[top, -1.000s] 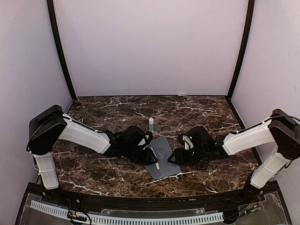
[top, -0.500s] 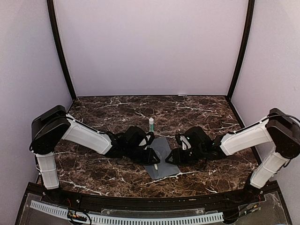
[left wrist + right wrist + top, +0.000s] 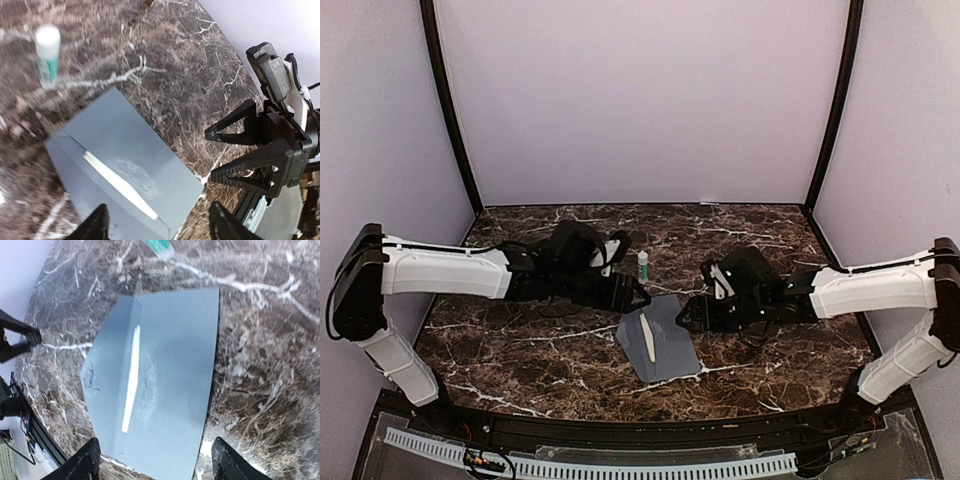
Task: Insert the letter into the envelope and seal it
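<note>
The slate-grey envelope (image 3: pixel 660 340) lies flat on the marble, its pointed flap spread open to the left. Only a thin cream strip of the letter (image 3: pixel 646 336) shows along the envelope's mouth; the rest is inside. In the wrist views the envelope (image 3: pixel 130 160) (image 3: pixel 170 390) and the letter strip (image 3: pixel 120 185) (image 3: pixel 131 380) are plain. My left gripper (image 3: pixel 630 293) (image 3: pixel 160 230) hovers open just beyond the envelope's far left corner, holding nothing. My right gripper (image 3: pixel 686 315) (image 3: pixel 156 462) stands open at the envelope's right edge, its jaws empty.
A small white glue stick (image 3: pixel 643 265) (image 3: pixel 48 55) with a green label stands upright just behind the envelope. The dark marble table (image 3: pixel 520 350) is walled in by pale panels on three sides. The right gripper's black fingers (image 3: pixel 240 155) sit close beside the envelope.
My left gripper opened, let go of the envelope and drew back up and left. The right gripper opened wider. The flap now lies open, and more of the letter strip shows.
</note>
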`<state>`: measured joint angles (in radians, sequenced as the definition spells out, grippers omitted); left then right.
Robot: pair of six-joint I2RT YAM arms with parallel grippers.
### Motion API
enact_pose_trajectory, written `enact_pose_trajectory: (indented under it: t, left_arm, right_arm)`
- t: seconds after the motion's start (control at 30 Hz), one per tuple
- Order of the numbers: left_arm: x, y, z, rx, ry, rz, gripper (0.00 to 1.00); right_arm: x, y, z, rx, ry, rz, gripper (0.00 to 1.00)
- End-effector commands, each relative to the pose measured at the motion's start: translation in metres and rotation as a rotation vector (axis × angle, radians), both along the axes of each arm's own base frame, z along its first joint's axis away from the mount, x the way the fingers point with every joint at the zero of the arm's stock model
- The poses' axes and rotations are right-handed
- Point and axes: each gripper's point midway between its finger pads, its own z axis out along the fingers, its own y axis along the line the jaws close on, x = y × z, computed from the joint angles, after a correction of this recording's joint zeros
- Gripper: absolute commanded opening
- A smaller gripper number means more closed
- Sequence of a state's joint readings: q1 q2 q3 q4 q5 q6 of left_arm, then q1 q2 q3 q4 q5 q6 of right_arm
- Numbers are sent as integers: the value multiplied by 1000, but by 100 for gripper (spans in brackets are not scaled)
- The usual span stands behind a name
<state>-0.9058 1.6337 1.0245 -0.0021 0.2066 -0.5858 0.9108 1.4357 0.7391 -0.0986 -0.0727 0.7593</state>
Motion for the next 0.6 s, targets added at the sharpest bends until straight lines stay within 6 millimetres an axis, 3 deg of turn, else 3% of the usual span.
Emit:
enact_pose_trajectory:
  t: [0.0,0.07,0.17,0.27,0.3,0.4,0.5,0.57]
  left_arm:
    - [25,49,47,54,-95,-26,74]
    - [44,71,70,45,-131,-12,80]
    - [77,116,88,60,-184,56,87]
    - [107,161,108,-3,-224,163,89]
    - [107,166,116,-46,-230,163,89]
    - [123,210,123,-97,-255,284,89]
    - [124,243,129,-74,-300,379,89]
    - [122,259,130,-15,-345,426,89]
  right_arm:
    - [27,-1,51,-55,-183,-15,76]
    - [36,5,68,-58,-230,-15,78]
    - [53,16,87,-62,-275,-31,79]
    - [71,29,87,-120,-281,-40,79]
    - [78,34,89,-137,-287,-44,79]
    - [99,54,95,-154,-312,-45,79]
    - [119,71,85,-182,-303,-42,79]
    - [133,80,68,-214,-280,-37,78]
